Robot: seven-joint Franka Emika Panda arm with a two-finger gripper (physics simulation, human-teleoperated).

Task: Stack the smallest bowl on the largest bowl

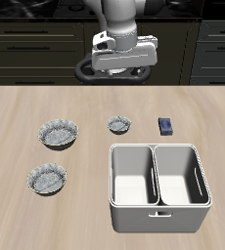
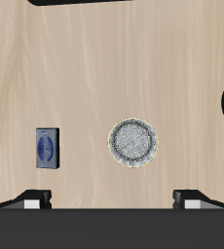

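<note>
Item: the smallest bowl [image 1: 119, 124], round, mottled grey-white, smooth rim; sits upright on the counter [image 1: 17, 210], just behind the back wall of a white two-compartment bin [image 1: 159, 217]. In the wrist view the bowl [image 2: 134, 143] lies nearly centred between the fingertips, slightly ahead of them.

Tool [image 1: 123, 70]: raised well above the counter, farther back than the bowl; fingers [image 2: 31, 199] spread wide, holding nothing. Judged: mostly a straight descent, small forward correction; round form, no preferred grip axis.

Destination: the largest bowl [image 1: 60, 133], beside the small one, well apart.

Other: a second wide bowl [image 1: 47, 179] nearer the front edge; a small dark blue object [image 1: 166, 126] near the small bowl.
</note>
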